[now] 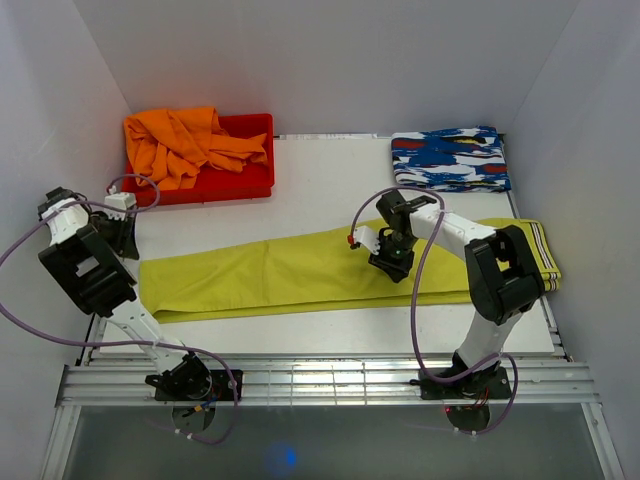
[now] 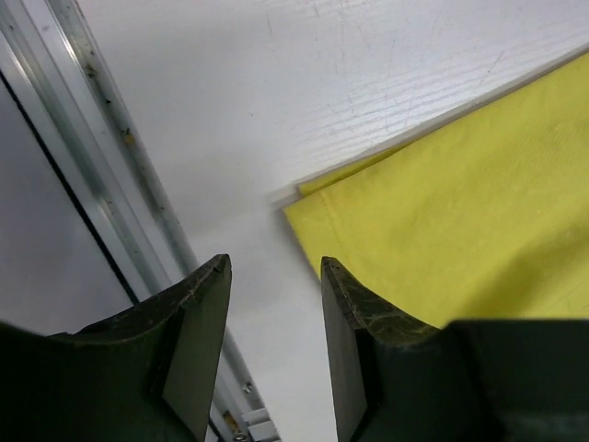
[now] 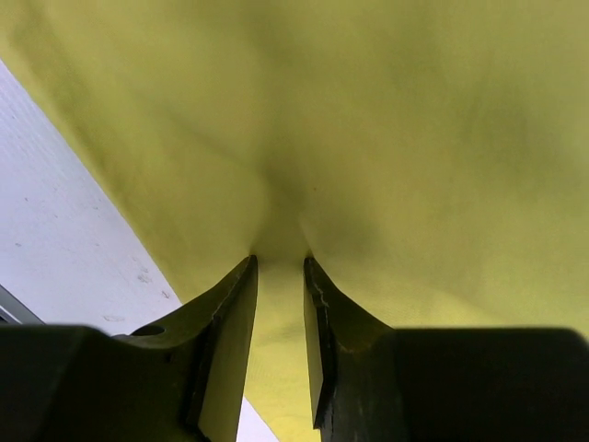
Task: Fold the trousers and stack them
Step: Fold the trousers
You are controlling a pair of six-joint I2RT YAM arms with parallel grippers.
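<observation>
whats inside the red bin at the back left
An orange garment is heaped in the red bin, spilling over its left rim. Anything beneath the heap is covered and cannot be seen.

This is a robotics lab test cell. A left arm [image 1: 85,270] and a right arm [image 1: 505,275] are bolted to an aluminium rail [image 1: 330,385] at the near edge of a white bench [image 1: 300,180], and purple cables [image 1: 414,320] loop loose from each. Plain white panels [image 1: 320,60] box in 3 sides (left, back, right). Only cloth lies there: trousers [image 1: 280,275], an orange garment [image 1: 180,145] in a red bin [image 1: 245,180], and a patterned cloth [image 1: 450,160].
</observation>
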